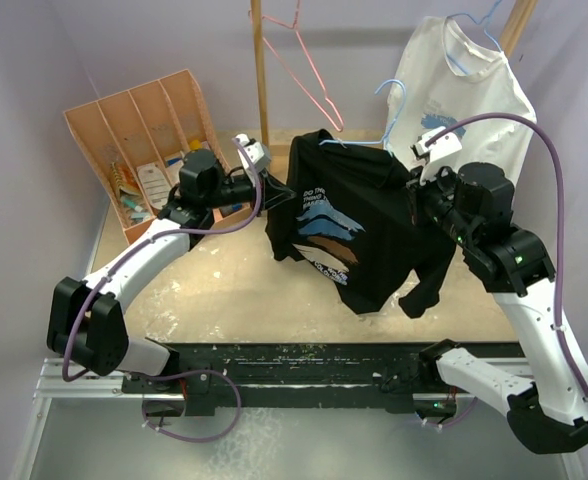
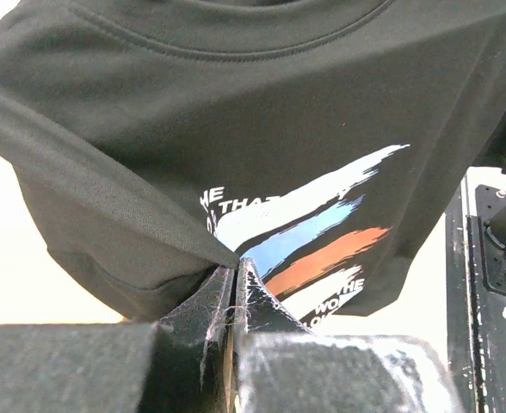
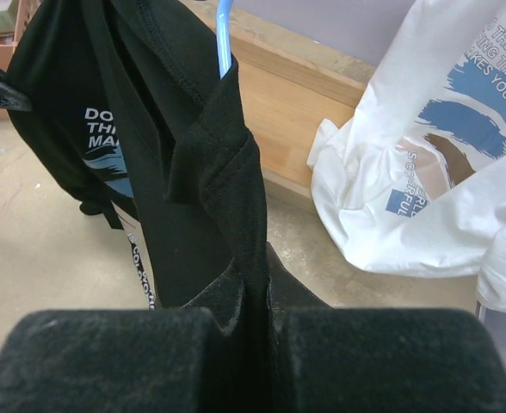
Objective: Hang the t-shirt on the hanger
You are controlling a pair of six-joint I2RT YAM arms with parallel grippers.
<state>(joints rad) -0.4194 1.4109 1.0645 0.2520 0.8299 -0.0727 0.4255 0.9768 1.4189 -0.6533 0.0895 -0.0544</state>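
The black t-shirt [image 1: 349, 215] hangs spread in the air between my two grippers, its blue, white and orange print facing the camera. The light-blue hanger [image 1: 392, 125] sticks its hook out above the shirt's right shoulder, and its wire [image 3: 225, 34] runs down inside the cloth. My left gripper [image 1: 269, 195] is shut on a fold at the shirt's left side, seen close up in the left wrist view [image 2: 234, 268]. My right gripper [image 1: 415, 190] is shut on the right shoulder cloth [image 3: 266, 288] just below the hanger wire.
A white t-shirt [image 1: 464, 90] hangs on another blue hanger at the back right. A pink-red wire hanger [image 1: 309, 65] hangs beside a wooden post [image 1: 261, 80]. A wooden divided organizer [image 1: 149, 140] stands at the back left.
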